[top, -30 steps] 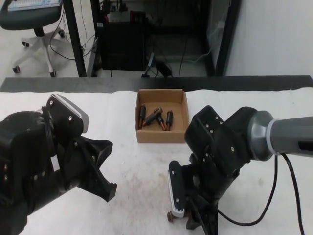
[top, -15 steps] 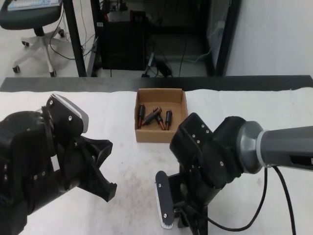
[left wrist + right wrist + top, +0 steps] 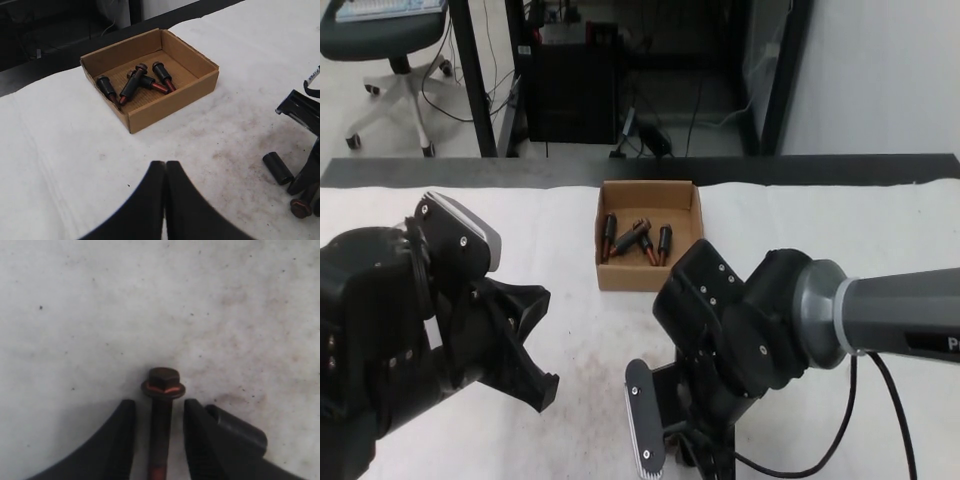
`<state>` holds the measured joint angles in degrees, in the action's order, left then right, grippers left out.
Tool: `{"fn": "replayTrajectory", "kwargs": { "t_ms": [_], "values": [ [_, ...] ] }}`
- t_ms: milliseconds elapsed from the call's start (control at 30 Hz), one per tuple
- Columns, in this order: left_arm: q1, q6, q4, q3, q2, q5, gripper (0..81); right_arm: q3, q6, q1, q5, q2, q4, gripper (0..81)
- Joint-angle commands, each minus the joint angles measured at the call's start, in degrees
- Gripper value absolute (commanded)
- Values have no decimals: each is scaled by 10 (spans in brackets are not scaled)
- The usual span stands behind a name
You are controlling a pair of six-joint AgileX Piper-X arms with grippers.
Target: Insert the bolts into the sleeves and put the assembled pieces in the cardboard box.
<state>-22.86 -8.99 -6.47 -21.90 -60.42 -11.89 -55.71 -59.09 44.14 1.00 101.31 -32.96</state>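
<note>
Right pincer [image 3: 159, 412] straddling the bolt [image 3: 163, 383], part-open, gripping nothing.
Stiff, small, likely slick metal: I'd pinch the shank below its head.

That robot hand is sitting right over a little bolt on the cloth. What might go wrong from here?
The right hand straddles the dark hex-head bolt with the copper-coloured washer, fingers open; closing on the round shank might roll or tilt it. The short black cylindrical sleeve lies close beside one finger, so it may get nudged and roll across the white cloth.
</note>
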Motion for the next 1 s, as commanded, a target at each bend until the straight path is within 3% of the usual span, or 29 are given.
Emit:
{"fn": "replayTrajectory", "kwargs": {
  "t_ms": [0, 500, 667, 967],
  "values": [
    [1, 5, -7, -3, 5, 3, 1, 4, -1, 9, 1, 18, 19, 310],
    [1, 5, -7, -5, 5, 3, 1, 4, 12, 13, -2, 18, 20, 131],
    [1, 5, -7, -5, 5, 3, 1, 4, 33, 13, -2, 18, 23, 10],
    [1, 5, -7, -5, 5, 3, 1, -32, 122, 13, -2, 8, 23, 8]
  ]
}}
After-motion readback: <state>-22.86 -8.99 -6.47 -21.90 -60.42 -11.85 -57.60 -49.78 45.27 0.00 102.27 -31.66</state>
